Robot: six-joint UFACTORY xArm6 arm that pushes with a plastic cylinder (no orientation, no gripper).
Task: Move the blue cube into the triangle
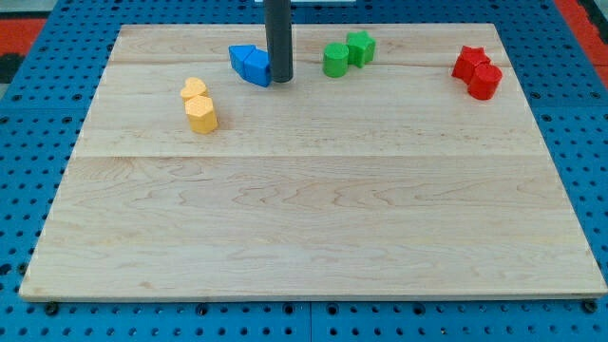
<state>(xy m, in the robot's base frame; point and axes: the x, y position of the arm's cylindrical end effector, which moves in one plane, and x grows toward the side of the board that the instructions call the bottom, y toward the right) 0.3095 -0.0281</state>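
- So the rod comes straight down from the view's top, and its tip (279, 82) sits on the wooden board (313, 218) right against the right side of the blue pair.
- No jaws on this thing at all, it's just a plain dark rod, so nothing to open or close.
- The blue cube (242, 59) is up in the top-left part of the board, touching the blue triangle (257, 68), which sits just to its left and a bit higher.
- Left of them and lower, a yellow heart (194, 90) with a yellow hexagon-ish block (202, 114) touching just below it.
- Right of the rod, a green cylinder (334, 61) and a green star-ish block (360, 47), side by side.
- Far right near the top edge, two red blocks (478, 72) bunched together; can't really make out their shapes.
- Blue pegboard (28, 142) all around the board.
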